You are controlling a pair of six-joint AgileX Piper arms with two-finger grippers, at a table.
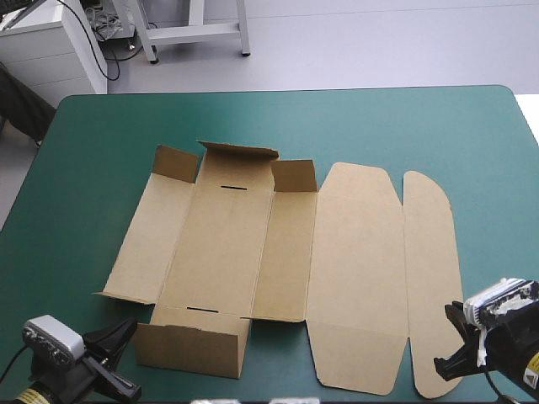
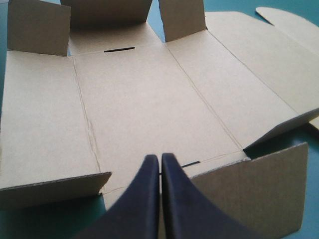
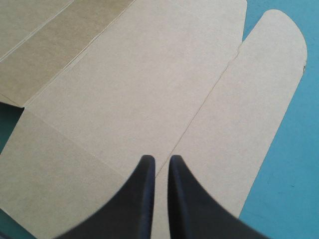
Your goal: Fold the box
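The brown box (image 1: 226,252) lies opened out in the middle of the teal-green cover (image 1: 93,168), with one claw at each end of its near edge. The left claw (image 2: 160,158) has its two black fingers (image 2: 142,199) pressed together into one point. It hangs just off the near left corner of the box, and a thin slot (image 2: 191,163) shows past its tip. Far ahead of this claw the far wall (image 2: 107,12) stands up, with another slot in front of it and a small flap (image 2: 39,27) standing up on each side. A raised piece of board (image 2: 269,191) stands just beside the claw on its right, and a lower strip (image 2: 50,186) lies on its left. The right claw (image 3: 158,160) has its fingers close together too, with only a thin gap. It seems to hover over the board and not pinch it, but that is hard to see. Under it and ahead of it lies the flat lid (image 3: 124,99). The long rounded flap (image 3: 264,99) lies flat beside the lid, on the claw's right, and bare cover shows past it.
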